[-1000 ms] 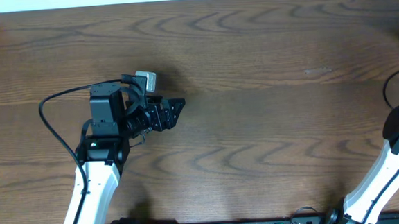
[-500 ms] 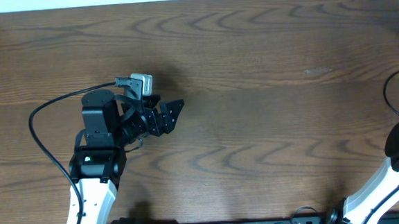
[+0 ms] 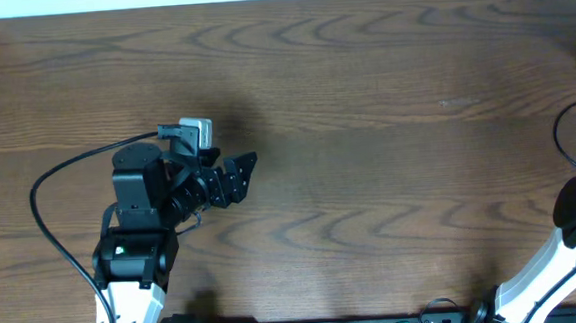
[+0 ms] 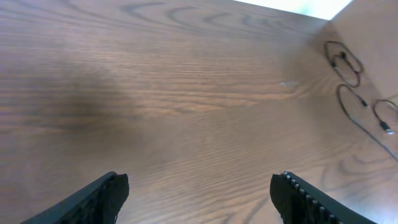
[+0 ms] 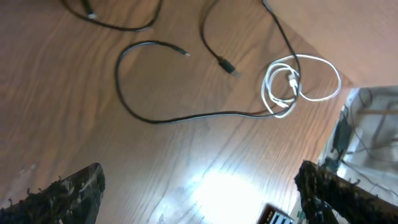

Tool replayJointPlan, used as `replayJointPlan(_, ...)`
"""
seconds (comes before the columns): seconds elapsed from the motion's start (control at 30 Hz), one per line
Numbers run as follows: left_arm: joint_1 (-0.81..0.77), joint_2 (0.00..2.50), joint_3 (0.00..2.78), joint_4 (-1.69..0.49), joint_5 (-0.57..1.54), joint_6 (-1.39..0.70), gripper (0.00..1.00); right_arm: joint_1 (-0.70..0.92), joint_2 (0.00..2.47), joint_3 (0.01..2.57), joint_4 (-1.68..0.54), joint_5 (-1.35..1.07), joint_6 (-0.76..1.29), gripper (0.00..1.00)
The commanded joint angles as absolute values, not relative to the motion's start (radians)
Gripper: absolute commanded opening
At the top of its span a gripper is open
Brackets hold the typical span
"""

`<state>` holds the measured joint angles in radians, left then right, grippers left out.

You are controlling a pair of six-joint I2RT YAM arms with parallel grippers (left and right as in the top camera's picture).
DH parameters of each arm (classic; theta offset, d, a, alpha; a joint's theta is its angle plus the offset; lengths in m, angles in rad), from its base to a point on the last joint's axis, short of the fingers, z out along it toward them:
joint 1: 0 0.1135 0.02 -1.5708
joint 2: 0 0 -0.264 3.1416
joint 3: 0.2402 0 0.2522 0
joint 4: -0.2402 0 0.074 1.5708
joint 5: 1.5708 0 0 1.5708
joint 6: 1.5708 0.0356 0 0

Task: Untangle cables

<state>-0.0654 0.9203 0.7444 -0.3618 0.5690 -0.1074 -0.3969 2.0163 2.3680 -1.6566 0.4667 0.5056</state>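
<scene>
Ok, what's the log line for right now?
left pincer: open, empty | right pincer: open, empty | white cable: coiled | black cables: spread loose

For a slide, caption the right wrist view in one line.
Open right gripper over a wooden table with loose black cables and a coiled white cable.

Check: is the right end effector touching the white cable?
Apart. The right wrist view shows bare table between the open right end effector and the coiled white cable beyond its fingertips.

Black cables (image 5: 186, 118) and a coiled white cable (image 5: 291, 81) on the wooden table (image 5: 186, 168)
</scene>
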Motion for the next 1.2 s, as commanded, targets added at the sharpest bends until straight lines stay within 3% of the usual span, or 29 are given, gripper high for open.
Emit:
replayJointPlan(0.0, -0.062, 0.896, 0.742, -0.363, 0.522, -0.095, 0.79, -0.35, 1.938, 2.371, -1.625, 0.39, 0.378, 0.96)
replayJointPlan(0.17, -0.062, 0.873, 0.742, -0.362, 0.465, -0.093, 0.8, -0.316, 1.917, 2.371, -1.554, 0.015, 0.049, 0.97)
replayJointPlan(0.43, -0.062, 0.851, 0.743, -0.33, 0.413, -0.089, 0.98, -0.312, 1.917, 2.353, -1.514, -0.151, -0.035, 0.99)
replayJointPlan(0.7, -0.062, 0.85, 0.743, -0.297, 0.393, -0.089, 0.98, -0.301, 1.916, 2.252, -1.495, -0.153, -0.031, 0.99)
replayJointPlan(1.17, -0.062, 0.826, 0.744, -0.313, 0.241, -0.085, 0.98, -0.159, 1.534, 1.508, -1.028, 0.006, 0.083, 0.99)
